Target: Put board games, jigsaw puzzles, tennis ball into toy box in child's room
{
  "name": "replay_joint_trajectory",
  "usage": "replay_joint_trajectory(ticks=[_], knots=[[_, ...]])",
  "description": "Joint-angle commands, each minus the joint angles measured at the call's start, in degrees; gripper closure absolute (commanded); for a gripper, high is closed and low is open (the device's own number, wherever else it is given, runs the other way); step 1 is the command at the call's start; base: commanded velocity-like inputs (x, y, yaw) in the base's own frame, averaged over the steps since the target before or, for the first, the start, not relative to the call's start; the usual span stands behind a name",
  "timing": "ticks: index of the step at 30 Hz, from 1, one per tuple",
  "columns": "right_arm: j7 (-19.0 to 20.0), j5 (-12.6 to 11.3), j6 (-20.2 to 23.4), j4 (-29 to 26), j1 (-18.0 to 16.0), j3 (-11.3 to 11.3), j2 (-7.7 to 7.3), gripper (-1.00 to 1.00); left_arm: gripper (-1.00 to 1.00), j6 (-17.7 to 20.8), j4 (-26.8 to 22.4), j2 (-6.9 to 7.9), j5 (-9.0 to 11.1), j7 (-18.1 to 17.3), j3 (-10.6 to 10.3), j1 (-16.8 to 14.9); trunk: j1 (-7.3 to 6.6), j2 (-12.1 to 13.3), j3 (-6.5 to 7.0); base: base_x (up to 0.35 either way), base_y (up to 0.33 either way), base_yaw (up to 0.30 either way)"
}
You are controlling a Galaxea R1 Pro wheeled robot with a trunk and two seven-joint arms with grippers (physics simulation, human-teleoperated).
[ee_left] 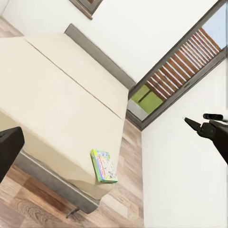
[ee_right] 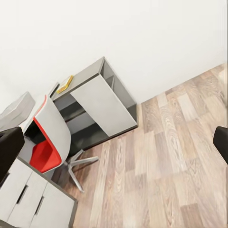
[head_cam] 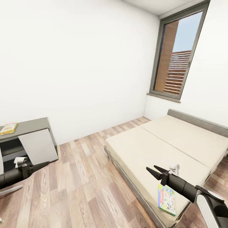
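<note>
One board game [head_cam: 166, 199] on bed [head_cam: 152, 148] edge, wood floor [head_cam: 79, 186]; right tool [head_cam: 155, 171] spread, left unclear.

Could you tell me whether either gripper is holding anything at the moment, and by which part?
Nothing is held: the right gripper hangs open above the bed, and the board game lies untouched.

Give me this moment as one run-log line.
right hand: open, empty, over bed | board game: on bed near corner | left hand: cannot tell | table: yellow box on top

Bed [head_cam: 164, 148] — board game [head_cam: 166, 199] on it.
</note>
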Motion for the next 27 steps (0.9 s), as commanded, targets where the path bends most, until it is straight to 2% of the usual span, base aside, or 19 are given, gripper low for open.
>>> replay_joint_trajectory(ticks=[1,27], knots=[[0.1,-0.2,0.4,0.0,-0.1,0.0,0.0,-1.0,-1.0,0.6,0.0,0.02,0.1,-0.2,0.0,0.0,0.03,-0.1,-0.07,-0.073,0.104,-0.219],[0.1,-0.5,0.4,0.0,-0.1,-0.2,0.0,-1.0,-1.0,0.6,0.0,0.02,0.1,-0.2,0.1,-0.1,0.03,-0.1,1.66,-0.028,0.121,-0.219]])
